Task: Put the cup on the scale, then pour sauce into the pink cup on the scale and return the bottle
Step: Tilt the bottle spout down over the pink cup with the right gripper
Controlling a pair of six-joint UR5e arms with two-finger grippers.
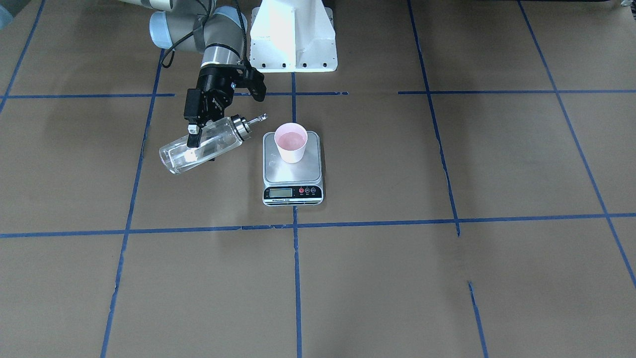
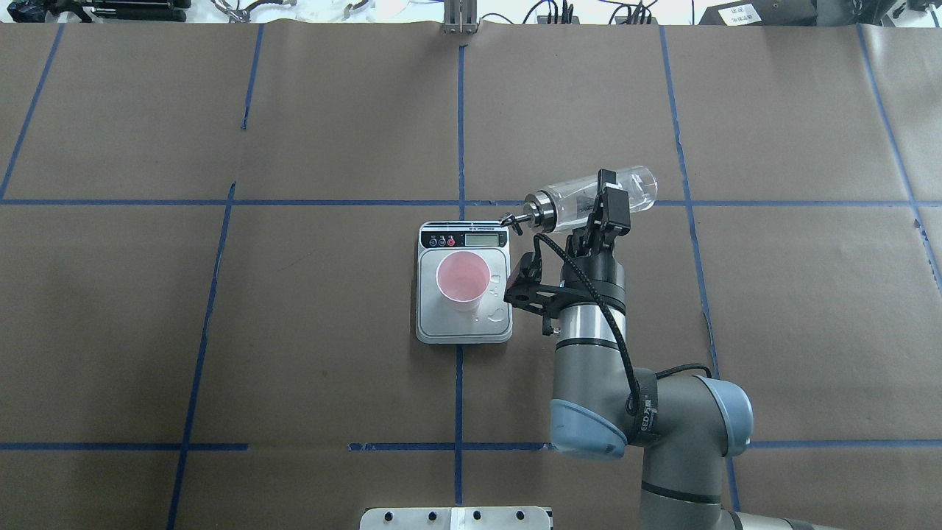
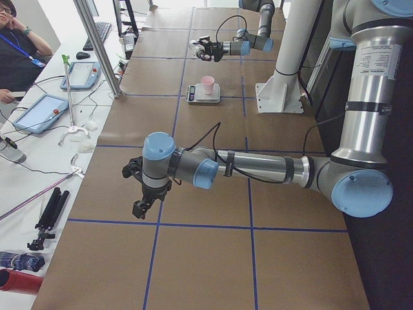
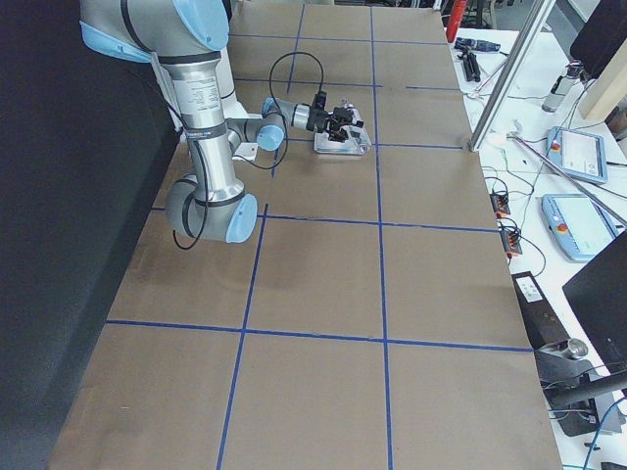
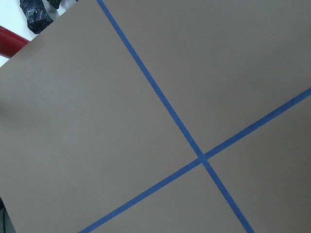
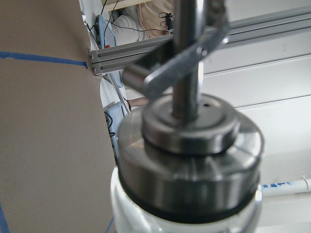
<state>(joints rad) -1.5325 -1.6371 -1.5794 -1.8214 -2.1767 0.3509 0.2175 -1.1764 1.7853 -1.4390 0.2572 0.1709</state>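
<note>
2 arms over table [image 1: 447,278]. Left gripper [image 3: 141,205], lower left of side view: open or closed, cannot tell. Scale [image 1: 292,171] sits centre of front view. Right gripper [image 1: 198,141], upper left, clamps bottle [image 1: 221,139] mid-body; bottle tilted near level, spout toward cup [image 1: 291,143], apart. Cup upright on platform.

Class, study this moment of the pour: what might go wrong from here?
1. The spout sits beside the cup, not over its rim, so liquid may land on the scale, where droplets seem to lie.
2. The right gripper holds the smooth bottle tilted near flat; it might slip or twist.
</note>
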